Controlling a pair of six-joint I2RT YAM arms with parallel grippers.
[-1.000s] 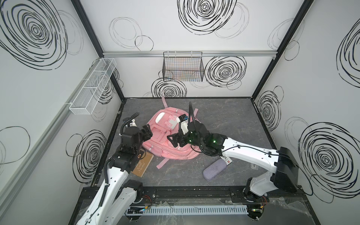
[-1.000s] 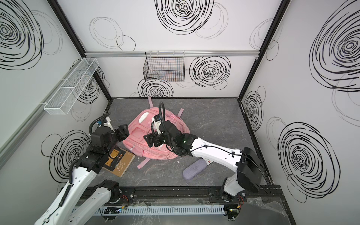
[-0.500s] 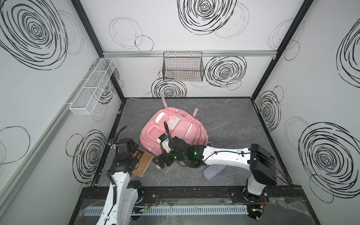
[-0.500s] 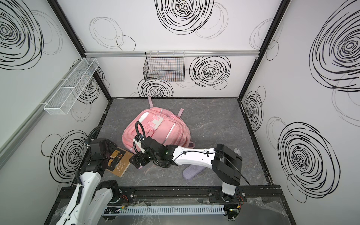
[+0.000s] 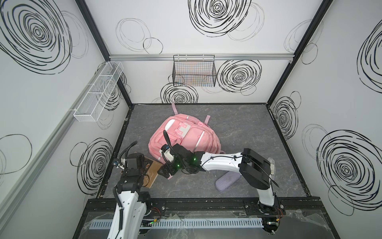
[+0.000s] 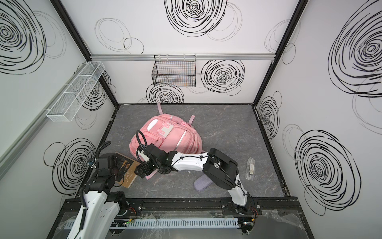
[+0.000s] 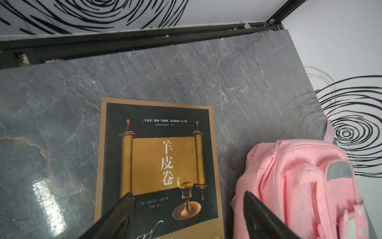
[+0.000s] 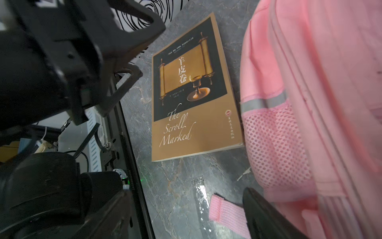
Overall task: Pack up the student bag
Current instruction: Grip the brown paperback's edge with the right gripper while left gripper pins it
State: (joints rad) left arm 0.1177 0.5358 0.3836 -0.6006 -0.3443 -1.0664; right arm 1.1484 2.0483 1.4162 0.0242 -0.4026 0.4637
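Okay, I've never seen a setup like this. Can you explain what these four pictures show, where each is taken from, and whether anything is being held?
You're seeing two white robot arms. Two pictures look down from overhead; the other two come from a camera on each arm's wrist. On the grey floor lie a pink backpack, a brown book, a lilac pouch and a clear case. The left gripper hangs open over the book; the right gripper is open beside the backpack's near edge. Neither holds anything.

Book (image 8: 194, 93) flat on table (image 8: 175, 186), just beside student bag (image 8: 310, 103).
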